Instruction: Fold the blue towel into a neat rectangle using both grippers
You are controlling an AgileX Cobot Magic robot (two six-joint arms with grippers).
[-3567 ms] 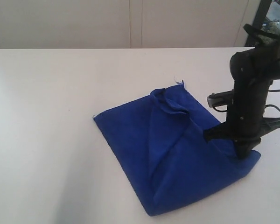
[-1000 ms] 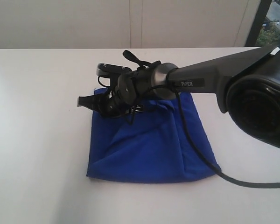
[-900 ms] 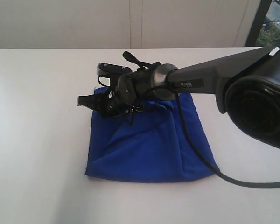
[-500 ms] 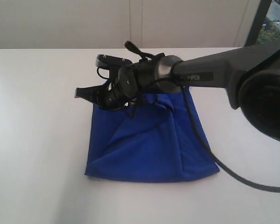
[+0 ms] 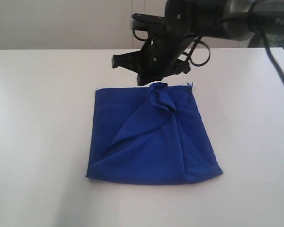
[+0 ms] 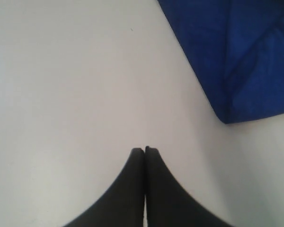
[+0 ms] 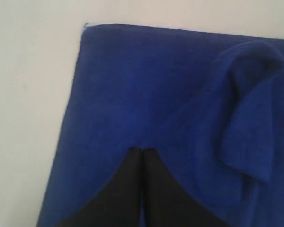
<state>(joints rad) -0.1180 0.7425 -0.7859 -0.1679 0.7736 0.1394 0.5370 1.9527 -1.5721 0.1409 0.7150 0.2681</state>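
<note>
The blue towel lies folded to a rough square in the middle of the white table. Diagonal creases cross it, and a bunched ridge rises at its far edge. My right gripper hangs above the table just beyond that far edge, clear of the cloth. In the right wrist view the right gripper is shut with nothing between its fingers, and the towel lies below. My left gripper is shut over bare table, with a towel corner off to one side. The left arm is out of the exterior view.
The right arm reaches in from the upper right, trailing a cable. The table's far edge meets a pale wall. A small loose thread sticks out at the towel's far right corner.
The right gripper has lifted off the towel's far left corner and drawn back up and to the right. That corner now lies flat. Earlier the gripper was at the near right corner, and the towel has since been turned and shifted left.
</note>
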